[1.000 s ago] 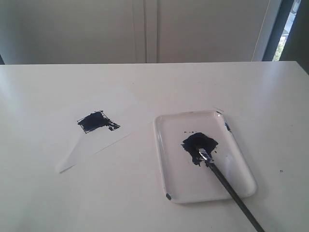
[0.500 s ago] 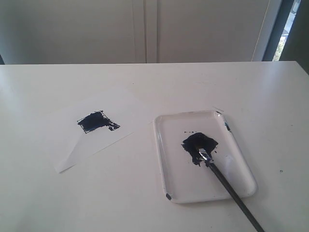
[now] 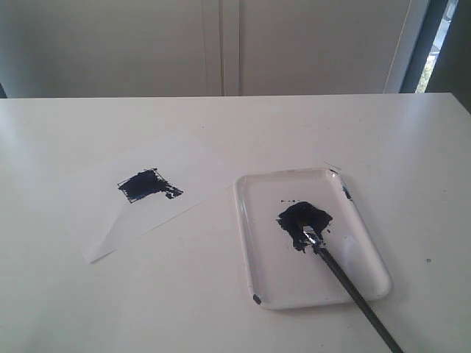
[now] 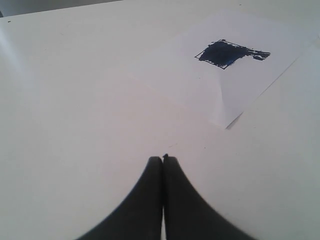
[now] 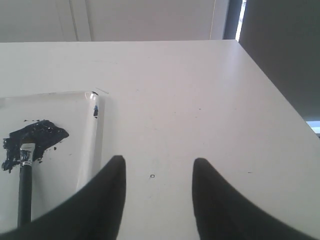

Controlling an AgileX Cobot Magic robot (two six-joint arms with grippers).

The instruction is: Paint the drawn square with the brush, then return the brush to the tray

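Observation:
The drawn square point(image 3: 144, 184) on the white paper sheet point(image 3: 147, 202) is smeared dark blue, with paint spilling past its right side; the left wrist view shows the square point(image 4: 223, 52) too. The brush point(image 3: 346, 283) lies in the white tray point(image 3: 368, 283), its tip on the dark paint blot point(image 3: 303, 220), its black handle running over the tray's near rim. In the right wrist view the brush point(image 5: 24, 190) lies loose in the tray point(image 5: 91, 145). My right gripper point(image 5: 156, 167) stands open over bare table beside the tray. My left gripper point(image 4: 163, 160) is shut on nothing, short of the paper.
The white table point(image 3: 235, 125) carries only the paper and the tray. Beyond its right edge point(image 5: 280, 95) stands a dark upright panel or curtain. A pale wall or cabinet point(image 3: 221, 44) stands behind the table. Neither arm shows in the exterior view.

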